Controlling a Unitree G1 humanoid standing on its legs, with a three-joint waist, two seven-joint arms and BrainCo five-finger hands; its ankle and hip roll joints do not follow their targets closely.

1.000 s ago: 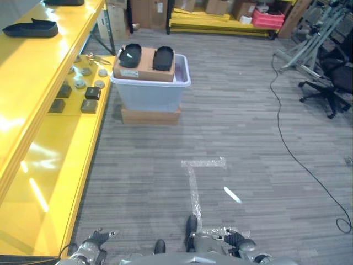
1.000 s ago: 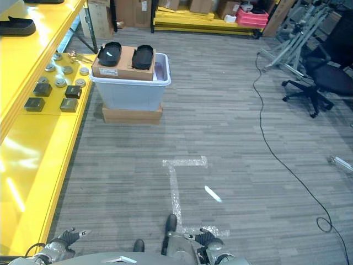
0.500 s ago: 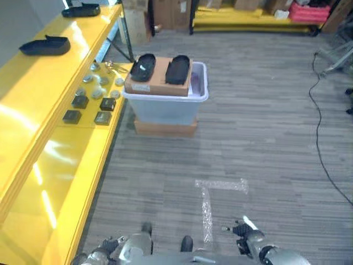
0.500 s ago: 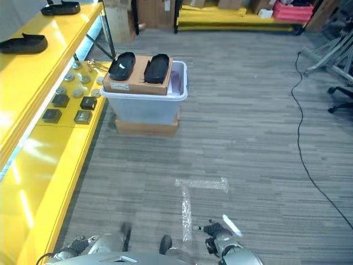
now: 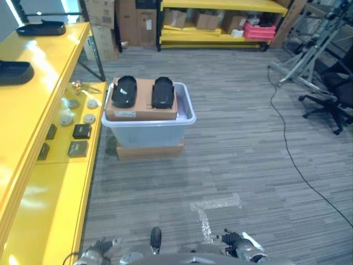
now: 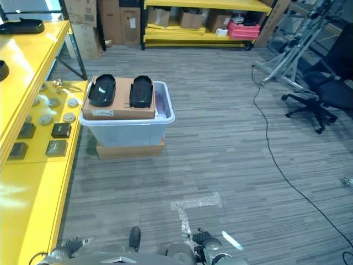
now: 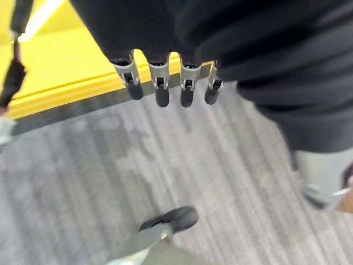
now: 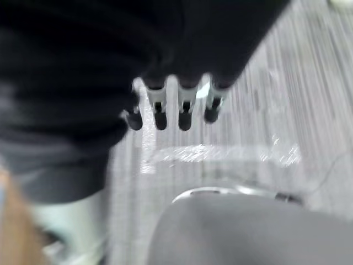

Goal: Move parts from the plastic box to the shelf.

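The view has swung since a moment ago; the plastic box (image 5: 149,124) now sits ahead, left of centre, beside the yellow shelf (image 5: 38,182). Left hand (image 7: 160,88) and right hand (image 8: 182,110) hang relaxed, empty. Best approach squarely before reaching for the parts (image 5: 124,91).

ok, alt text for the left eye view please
A clear plastic box sits on a cardboard box on the grey floor beside a yellow shelf, topped by another cardboard box carrying two black parts. Small parts lie on the shelf, and both hands, left hand and right hand, hang low and empty.
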